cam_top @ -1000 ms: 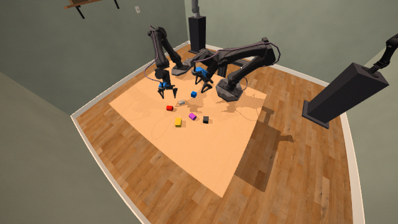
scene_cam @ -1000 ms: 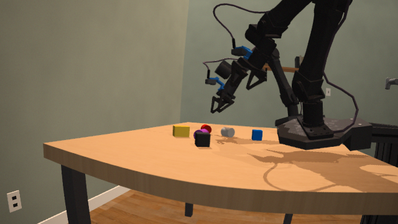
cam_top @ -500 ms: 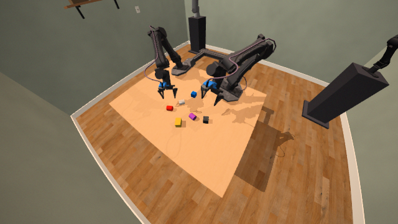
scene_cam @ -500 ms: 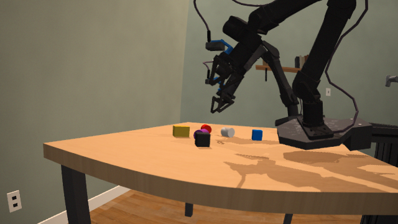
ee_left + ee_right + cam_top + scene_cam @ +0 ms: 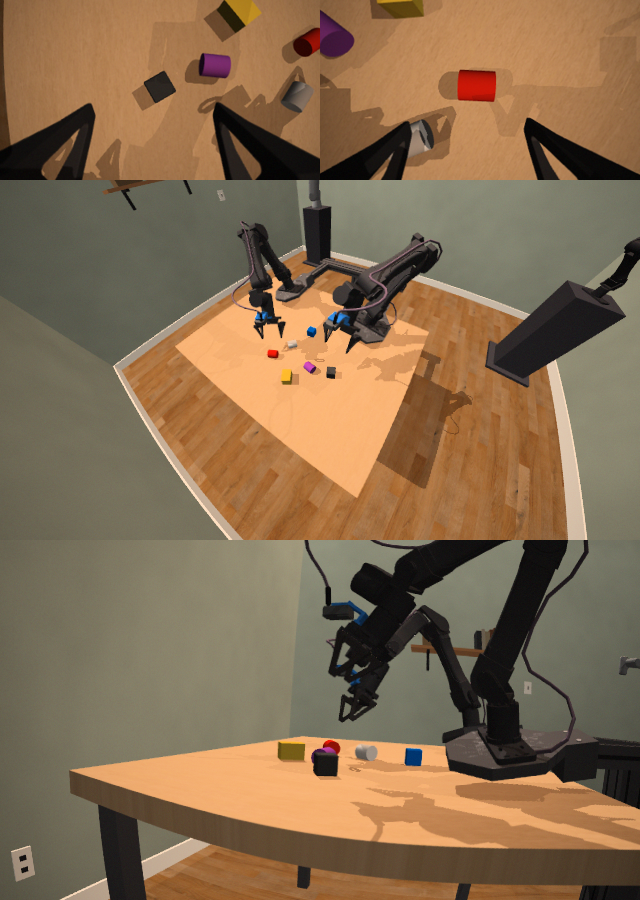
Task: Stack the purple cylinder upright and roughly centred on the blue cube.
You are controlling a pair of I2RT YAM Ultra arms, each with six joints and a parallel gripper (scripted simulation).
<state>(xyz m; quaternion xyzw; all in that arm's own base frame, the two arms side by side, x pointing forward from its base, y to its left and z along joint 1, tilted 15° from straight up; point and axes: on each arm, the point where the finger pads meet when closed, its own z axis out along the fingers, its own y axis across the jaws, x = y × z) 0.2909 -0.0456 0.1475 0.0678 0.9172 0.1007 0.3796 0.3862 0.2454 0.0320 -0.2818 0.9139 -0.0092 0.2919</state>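
The purple cylinder (image 5: 309,367) lies on its side on the table, between a yellow block and a black cube. It also shows in the left wrist view (image 5: 215,65), and in the exterior view (image 5: 324,754) it is half hidden behind the black cube. The blue cube (image 5: 311,331) (image 5: 413,756) stands farther back, near the arm bases. My left gripper (image 5: 338,344) (image 5: 153,108) is open and empty in the air above the black cube and the purple cylinder. My right gripper (image 5: 271,334) (image 5: 469,124) is open and empty above the red cylinder.
A red cylinder (image 5: 272,353) and a grey cylinder (image 5: 292,343) lie on their sides under the right gripper. A yellow block (image 5: 286,375) and a black cube (image 5: 331,372) flank the purple cylinder. The left arm's base (image 5: 500,755) stands right of the blue cube.
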